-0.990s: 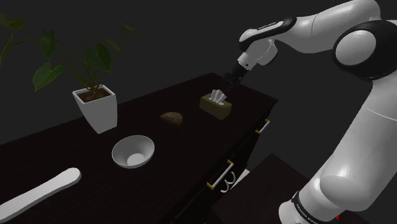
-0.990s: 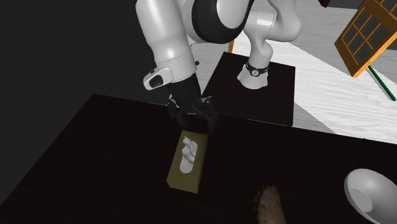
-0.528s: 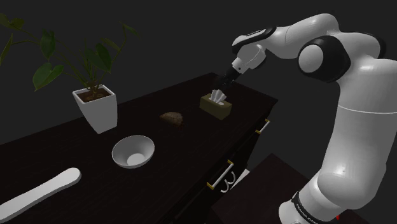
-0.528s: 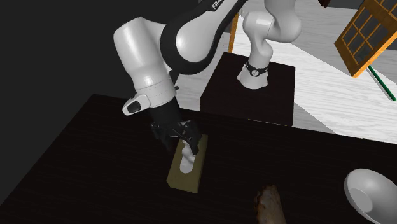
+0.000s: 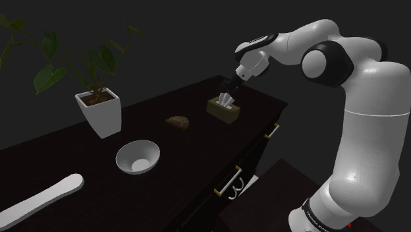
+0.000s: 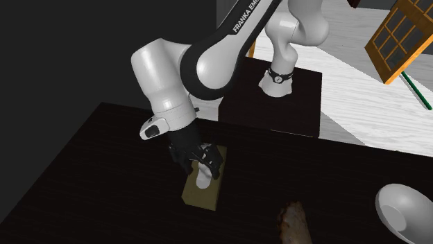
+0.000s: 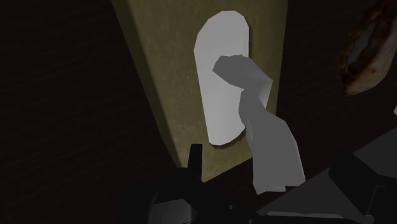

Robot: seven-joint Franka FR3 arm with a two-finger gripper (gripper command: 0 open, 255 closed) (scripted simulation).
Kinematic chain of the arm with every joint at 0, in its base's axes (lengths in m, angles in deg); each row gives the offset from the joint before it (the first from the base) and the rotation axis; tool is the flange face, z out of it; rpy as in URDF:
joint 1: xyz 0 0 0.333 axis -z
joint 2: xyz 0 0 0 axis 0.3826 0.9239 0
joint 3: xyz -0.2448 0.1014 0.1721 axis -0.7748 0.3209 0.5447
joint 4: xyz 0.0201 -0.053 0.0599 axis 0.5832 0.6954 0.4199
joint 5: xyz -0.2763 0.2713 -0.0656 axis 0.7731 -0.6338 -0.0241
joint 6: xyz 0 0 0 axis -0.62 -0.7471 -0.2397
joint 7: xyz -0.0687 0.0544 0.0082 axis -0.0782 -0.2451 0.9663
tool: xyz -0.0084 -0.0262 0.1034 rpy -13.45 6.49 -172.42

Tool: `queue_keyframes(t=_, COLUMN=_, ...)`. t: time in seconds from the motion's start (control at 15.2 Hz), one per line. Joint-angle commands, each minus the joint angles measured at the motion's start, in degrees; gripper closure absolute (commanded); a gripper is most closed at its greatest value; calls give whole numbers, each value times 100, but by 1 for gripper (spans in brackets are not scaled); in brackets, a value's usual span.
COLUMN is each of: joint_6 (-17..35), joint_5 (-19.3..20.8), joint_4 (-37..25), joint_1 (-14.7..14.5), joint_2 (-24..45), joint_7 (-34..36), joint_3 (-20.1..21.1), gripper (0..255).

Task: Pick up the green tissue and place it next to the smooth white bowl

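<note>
Arm point(image 5: 361, 125) stretched fwd, elbow high; pincer point(image 6: 204, 165) pointing down, jaws apart.

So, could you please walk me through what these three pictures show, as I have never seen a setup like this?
The machine is a white robot arm bolted to a dark box-like stand. It ends in a black two-finger gripper.

The shoulder view looks from beside the stand over a dark cabinet top. The second exterior view faces the arm from across that top. The wrist view looks along the gripper itself.

On the top are an olive tissue box with a pale tissue poking out, a brown lump, a white bowl, a potted plant and a long white flat piece.

The gripper hangs just over the tissue box with its fingers apart, and it holds nothing.
</note>
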Motion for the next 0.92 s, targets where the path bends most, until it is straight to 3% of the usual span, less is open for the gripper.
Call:
queue_keyframes(t=0.0, joint_6=5, joint_5=-5, joint_4=-9, joint_1=0, joint_2=11, joint_7=0, joint_3=3, gripper=0)
queue_keyframes(t=0.33, joint_6=5, joint_5=-5, joint_4=-8, joint_1=0, joint_2=10, joint_7=0, joint_3=3, gripper=0)
queue_keyframes(t=0.4, joint_6=5, joint_5=-5, joint_4=-8, joint_1=0, joint_2=10, joint_7=0, joint_3=3, gripper=255)
queue_keyframes(t=0.86, joint_6=-1, joint_5=-2, joint_4=3, joint_1=6, joint_2=0, joint_7=-10, joint_3=-2, gripper=255)
